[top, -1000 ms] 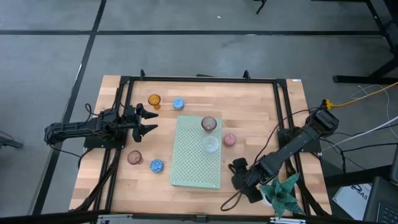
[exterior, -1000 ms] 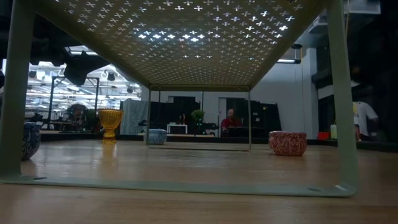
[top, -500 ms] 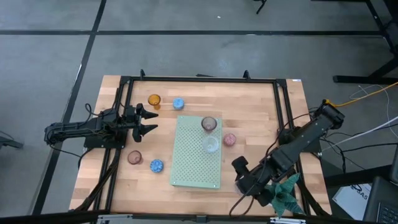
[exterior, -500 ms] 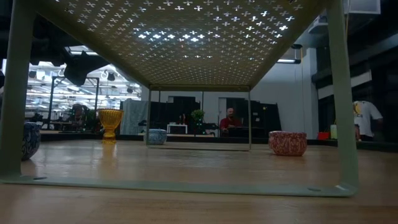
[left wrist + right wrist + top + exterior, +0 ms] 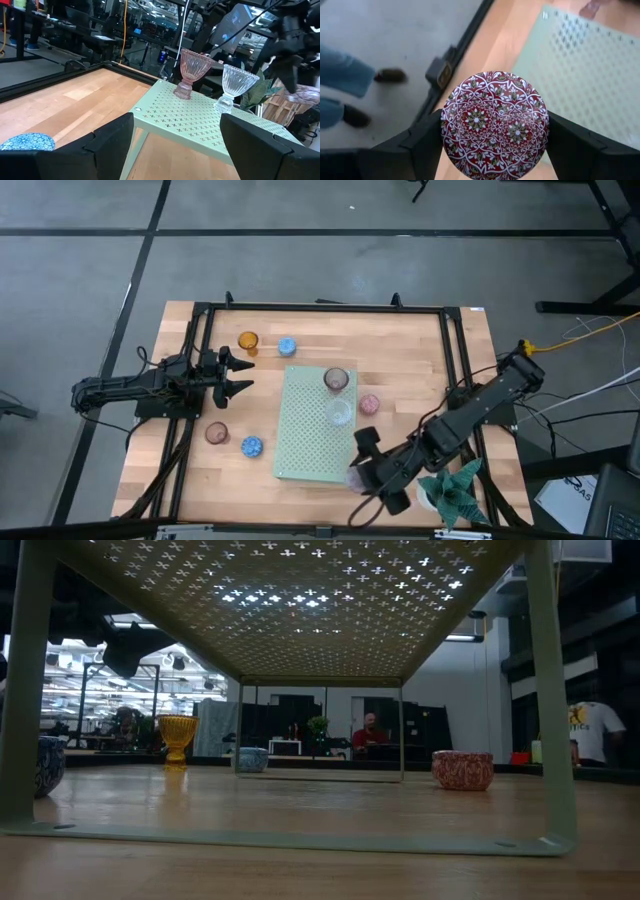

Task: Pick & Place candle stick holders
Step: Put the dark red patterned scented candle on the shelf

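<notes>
- Over the near right corner of the green board (image 5: 317, 423), the right gripper (image 5: 362, 476) is hanging with a red-patterned holder (image 5: 495, 124) pinched between its fingers; the right wrist view is showing the cup's mosaic underside filling the gap, with the board's edge and the table's rim beneath it.
- Beside the table's left edge, the left gripper (image 5: 240, 370) is waiting with its fingers spread and nothing between them, pointing toward the board.
- On the board, two holders are already standing near its far right part: a mauve stemmed cup (image 5: 336, 379) and a clear stemmed cup (image 5: 340, 412), both upright in the left wrist view.
- Just off the board's right edge, a pink holder (image 5: 369, 404) is sitting on the wood.
- Near the far left of the table, an amber holder (image 5: 248, 341) and a light blue holder (image 5: 287, 346) are standing side by side, apart from the board.
- Toward the near left, a brownish holder (image 5: 216, 433) and a blue patterned holder (image 5: 251, 446) are resting on the wood, close to the board's left edge.
- By my reading, if the board is the goal, two cups are placed, one is being carried, and five are left on the table.
- At the table's near right corner, a green paper plant (image 5: 455, 487) is sitting close to the right arm.
</notes>
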You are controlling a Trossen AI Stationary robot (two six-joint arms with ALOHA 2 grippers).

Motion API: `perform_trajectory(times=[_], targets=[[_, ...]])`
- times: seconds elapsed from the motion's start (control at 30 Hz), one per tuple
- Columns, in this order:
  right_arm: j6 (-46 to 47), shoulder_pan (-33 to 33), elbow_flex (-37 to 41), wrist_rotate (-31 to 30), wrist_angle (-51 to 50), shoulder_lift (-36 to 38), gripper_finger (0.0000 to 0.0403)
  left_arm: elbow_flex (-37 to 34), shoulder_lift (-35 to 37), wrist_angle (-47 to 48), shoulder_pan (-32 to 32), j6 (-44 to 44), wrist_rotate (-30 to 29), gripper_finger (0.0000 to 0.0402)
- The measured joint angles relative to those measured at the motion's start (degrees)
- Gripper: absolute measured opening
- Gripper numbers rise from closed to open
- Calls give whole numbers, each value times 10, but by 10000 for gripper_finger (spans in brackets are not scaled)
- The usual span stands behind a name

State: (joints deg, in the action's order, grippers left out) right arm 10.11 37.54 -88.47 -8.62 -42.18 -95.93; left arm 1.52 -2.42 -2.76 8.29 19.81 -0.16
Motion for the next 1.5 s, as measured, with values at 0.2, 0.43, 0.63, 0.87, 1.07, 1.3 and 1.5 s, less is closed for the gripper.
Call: perform_trajectory(times=[0.2, 0.43, 0.63, 0.87, 1.07, 1.3, 1.5], targets=[[33, -30, -23, -34, 43, -37, 288, 0, 0, 0, 0, 0, 0, 294], [105, -62, -30, -39, 76, -76, 288, 0, 0, 0, 0, 0, 0, 294], [139, -69, -30, -39, 82, -104, 309, 0, 0, 0, 0, 0, 0, 294], [176, -73, -30, -39, 81, -121, 308, 0, 0, 0, 0, 0, 0, 294], [177, -73, -30, -39, 81, -122, 321, 0, 0, 0, 0, 0, 0, 294], [166, -73, -30, -34, 83, -122, 337, 0, 0, 0, 0, 0, 0, 294], [167, -73, -30, -25, 83, -122, 343, 0, 0, 0, 0, 0, 0, 294]])
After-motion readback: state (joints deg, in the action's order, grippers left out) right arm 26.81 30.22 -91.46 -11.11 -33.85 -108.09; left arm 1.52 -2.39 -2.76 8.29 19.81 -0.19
